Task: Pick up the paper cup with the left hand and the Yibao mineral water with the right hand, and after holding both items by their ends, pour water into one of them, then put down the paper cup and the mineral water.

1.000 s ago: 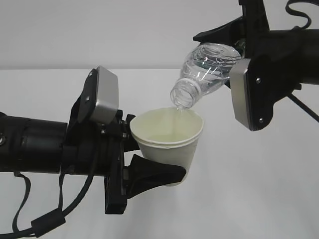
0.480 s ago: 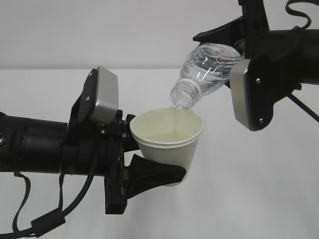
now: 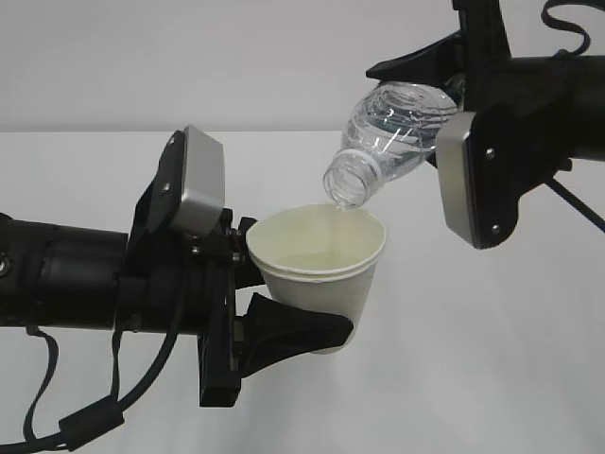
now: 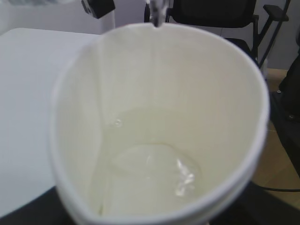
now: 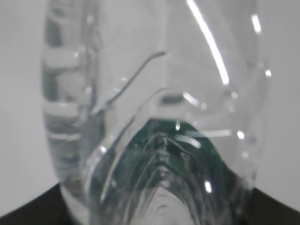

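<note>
Above the paper cup [image 3: 321,270] holding water, tilted Yibao mineral water [image 3: 388,137].

Bright even light, soft shadows, blurry wrist close-ups

Space directly above the paper cup [image 3: 319,267] is blocked by the tilted Yibao mineral water [image 3: 386,137], its open mouth just over the far rim; only a thin gap separates mouth and rim; the right hand [image 3: 452,71] and its grey block [image 3: 470,175] fill the upper right, close beside the cup's right side; the left hand [image 3: 253,305] and its arm occupy the whole left approach, fingers wrapped on the cup's lower wall; open table [image 3: 492,359] lies below and to the lower right of the cup; the far side behind the cup, towards the wall, is also unobstructed.
</note>
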Robot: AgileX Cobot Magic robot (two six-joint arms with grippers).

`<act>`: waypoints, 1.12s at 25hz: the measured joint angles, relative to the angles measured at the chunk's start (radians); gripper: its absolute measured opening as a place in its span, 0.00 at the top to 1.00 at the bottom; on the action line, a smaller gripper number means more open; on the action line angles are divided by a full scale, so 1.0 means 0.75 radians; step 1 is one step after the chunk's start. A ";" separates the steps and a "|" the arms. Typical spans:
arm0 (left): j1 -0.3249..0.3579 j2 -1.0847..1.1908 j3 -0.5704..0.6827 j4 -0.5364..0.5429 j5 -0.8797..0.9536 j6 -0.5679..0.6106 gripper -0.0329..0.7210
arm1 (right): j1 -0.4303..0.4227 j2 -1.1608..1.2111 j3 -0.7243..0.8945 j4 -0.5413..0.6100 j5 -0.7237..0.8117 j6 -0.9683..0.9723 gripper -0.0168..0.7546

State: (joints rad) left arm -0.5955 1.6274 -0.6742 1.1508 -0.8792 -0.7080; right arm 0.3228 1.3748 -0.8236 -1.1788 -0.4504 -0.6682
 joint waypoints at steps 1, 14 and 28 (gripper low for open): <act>0.000 0.000 0.000 0.000 0.000 0.000 0.39 | 0.000 0.000 0.000 0.000 0.000 0.000 0.44; 0.000 0.000 0.000 0.000 0.000 0.000 0.39 | 0.000 0.000 0.000 -0.007 0.000 0.000 0.44; 0.000 0.000 0.000 0.000 0.001 0.000 0.39 | 0.000 0.000 0.000 -0.009 0.000 0.000 0.44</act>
State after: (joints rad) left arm -0.5955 1.6274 -0.6742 1.1508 -0.8785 -0.7080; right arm 0.3228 1.3748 -0.8236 -1.1856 -0.4504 -0.6682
